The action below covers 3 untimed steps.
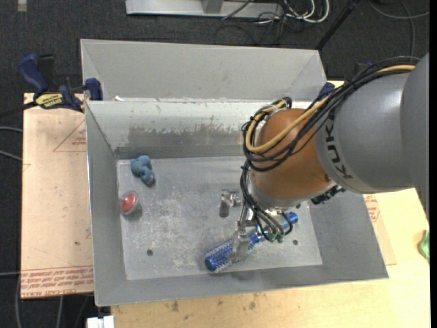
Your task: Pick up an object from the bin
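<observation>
My gripper (233, 223) hangs low over the front middle of the bin, below the orange cover, and stands open. One metal finger (226, 203) shows toward the bin's middle, the other (242, 243) nearer the front. A blue brush-like thing (220, 257) with a bristly head lies slanted on the floor at the front; its far blue end (290, 219) shows past the cables. The nearer finger is on or just above the brush's shaft. Nothing shows between the fingers.
A blue lumpy toy (142, 169) lies at the back left of the floor. A small red ball (129, 201) sits in front of it near the left wall. The arm and its cables cover the bin's right half.
</observation>
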### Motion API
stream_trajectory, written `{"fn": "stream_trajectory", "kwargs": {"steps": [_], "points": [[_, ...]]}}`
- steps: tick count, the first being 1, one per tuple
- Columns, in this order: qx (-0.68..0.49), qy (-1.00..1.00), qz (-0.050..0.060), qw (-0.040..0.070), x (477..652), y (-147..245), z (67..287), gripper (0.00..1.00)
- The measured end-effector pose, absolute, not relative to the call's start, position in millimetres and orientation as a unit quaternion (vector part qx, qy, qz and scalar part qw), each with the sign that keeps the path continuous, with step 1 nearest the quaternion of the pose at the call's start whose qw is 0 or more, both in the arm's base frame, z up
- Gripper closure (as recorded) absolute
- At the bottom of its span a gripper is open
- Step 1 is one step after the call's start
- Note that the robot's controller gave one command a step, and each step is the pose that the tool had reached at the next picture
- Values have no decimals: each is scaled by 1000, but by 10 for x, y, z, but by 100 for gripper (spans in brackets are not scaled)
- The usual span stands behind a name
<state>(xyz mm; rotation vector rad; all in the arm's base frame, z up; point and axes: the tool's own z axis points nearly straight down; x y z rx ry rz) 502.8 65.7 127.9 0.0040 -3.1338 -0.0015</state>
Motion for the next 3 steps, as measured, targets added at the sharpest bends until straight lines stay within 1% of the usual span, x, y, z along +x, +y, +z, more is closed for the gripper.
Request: {"fn": "stream_trajectory", "kwargs": {"steps": [1, 2, 3], "points": [[197, -980, -1, -3, 4971, 537, 703, 0], [197, -980, -1, 0, 4953, 536, 697, 100], [221, -975, 0, -5, 5092, 604, 2501, 100]]}}
